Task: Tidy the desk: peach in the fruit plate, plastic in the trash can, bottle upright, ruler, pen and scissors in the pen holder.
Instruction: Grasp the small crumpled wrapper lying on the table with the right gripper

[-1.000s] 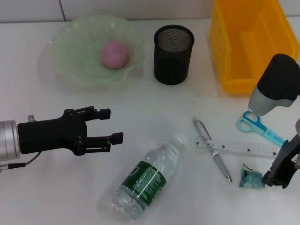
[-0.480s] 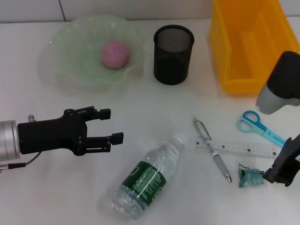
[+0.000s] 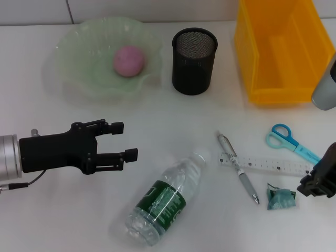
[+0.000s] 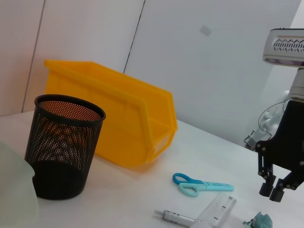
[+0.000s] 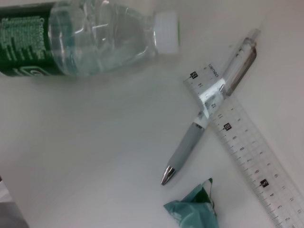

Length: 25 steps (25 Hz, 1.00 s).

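The pink peach [image 3: 128,60] lies in the pale green fruit plate [image 3: 79,79]. A clear bottle [image 3: 165,200] with a green label lies on its side at the front. The pen [image 3: 239,168] lies across the clear ruler [image 3: 273,166]. Blue scissors [image 3: 291,140] lie just behind them, and the crumpled teal plastic [image 3: 281,198] lies in front. The black mesh pen holder [image 3: 194,60] stands at the back. My left gripper [image 3: 126,140] is open and empty, left of the bottle. My right gripper [image 4: 270,191] hangs just right of the plastic, fingertips together, holding nothing.
A yellow bin [image 3: 283,50] stands at the back right, next to the pen holder. My right arm's grey elbow [image 3: 325,92] hangs over the bin's front right corner.
My right gripper has risen a little, still just beside the plastic, and the arm's elbow has swung right. The left arm and all the objects stayed still.
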Tool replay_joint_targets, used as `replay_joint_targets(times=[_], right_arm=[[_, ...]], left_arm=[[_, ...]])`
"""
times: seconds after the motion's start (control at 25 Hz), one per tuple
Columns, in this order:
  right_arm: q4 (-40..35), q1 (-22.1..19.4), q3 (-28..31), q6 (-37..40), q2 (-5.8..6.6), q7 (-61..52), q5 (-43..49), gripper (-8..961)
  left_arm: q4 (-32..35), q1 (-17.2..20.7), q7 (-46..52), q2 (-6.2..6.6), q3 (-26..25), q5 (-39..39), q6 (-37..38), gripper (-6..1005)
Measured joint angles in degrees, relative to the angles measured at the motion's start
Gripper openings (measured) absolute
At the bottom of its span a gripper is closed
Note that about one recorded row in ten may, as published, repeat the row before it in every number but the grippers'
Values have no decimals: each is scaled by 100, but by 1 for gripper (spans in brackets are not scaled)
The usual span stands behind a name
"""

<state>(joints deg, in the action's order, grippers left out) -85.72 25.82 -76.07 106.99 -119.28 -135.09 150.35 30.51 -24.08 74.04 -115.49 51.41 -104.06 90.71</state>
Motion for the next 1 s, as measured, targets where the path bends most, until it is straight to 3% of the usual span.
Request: replay_joint_targets(times=[0.12, 0.36, 1.0], right_arm=[[56, -1, -39, -170, 1, 7, 8, 48], [344, 30, -66, -414, -2, 120, -34, 267], [324, 19, -486, -505, -15, 158, -182, 454]], left_arm=[[5, -5, 2, 1, 0, -6, 0, 849], [1, -14, 11, 1, 0, -16, -1, 850], [-1, -72, 14, -5, 0, -76, -19, 850]])
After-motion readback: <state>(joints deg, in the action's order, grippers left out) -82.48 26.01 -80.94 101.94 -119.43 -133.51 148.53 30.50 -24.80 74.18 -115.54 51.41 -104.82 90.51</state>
